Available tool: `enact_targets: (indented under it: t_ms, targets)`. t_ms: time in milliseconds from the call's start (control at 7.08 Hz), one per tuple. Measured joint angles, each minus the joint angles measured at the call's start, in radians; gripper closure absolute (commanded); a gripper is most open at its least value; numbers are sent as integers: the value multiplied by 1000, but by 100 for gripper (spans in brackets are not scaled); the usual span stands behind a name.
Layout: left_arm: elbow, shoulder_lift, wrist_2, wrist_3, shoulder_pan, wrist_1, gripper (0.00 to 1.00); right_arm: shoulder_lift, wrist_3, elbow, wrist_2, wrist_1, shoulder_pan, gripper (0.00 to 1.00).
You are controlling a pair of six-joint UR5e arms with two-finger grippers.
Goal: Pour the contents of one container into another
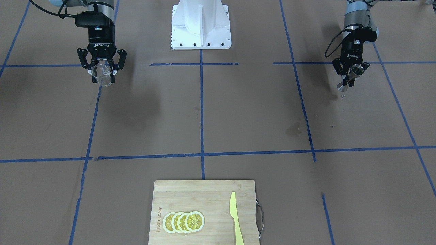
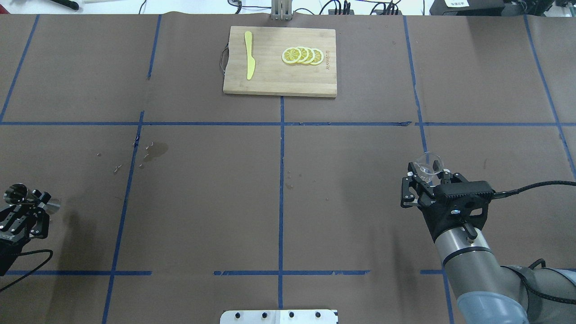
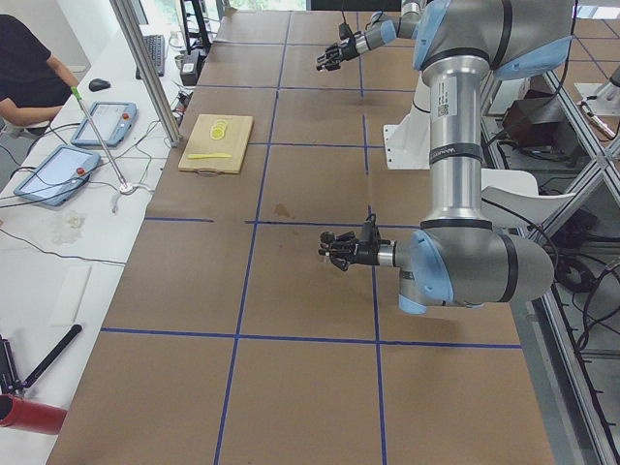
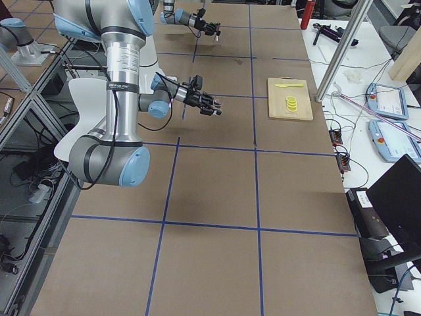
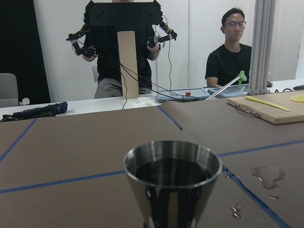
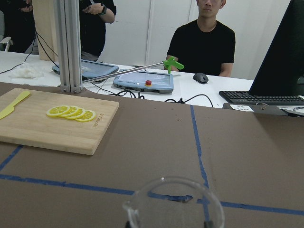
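Observation:
My right gripper is shut on the small clear glass cup and holds it upright above the table's right side. That cup and gripper appear at the upper left of the front-facing view. In the right wrist view the cup's rim fills the bottom edge. My left gripper is shut on the steel jigger's waist at the far left, and holds it off the table. The jigger looks tilted in the left gripper. Its bowl looks dark inside. The two vessels are far apart.
A bamboo cutting board with lemon slices and a yellow knife lies at the table's far middle. Wet stains mark the brown paper left of centre. The white robot base stands between the arms. People sit beyond the far edge.

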Motion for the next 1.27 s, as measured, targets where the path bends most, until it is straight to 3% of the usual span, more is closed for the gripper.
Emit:
enact_targets:
  t_ms: [1129, 1270]
  targets:
    - [10, -63, 2, 1, 33, 38, 100, 2, 0, 7, -1, 0, 0, 100]
    - [11, -67, 2, 1, 35, 39, 96, 2, 0, 8, -1, 0, 0, 100]
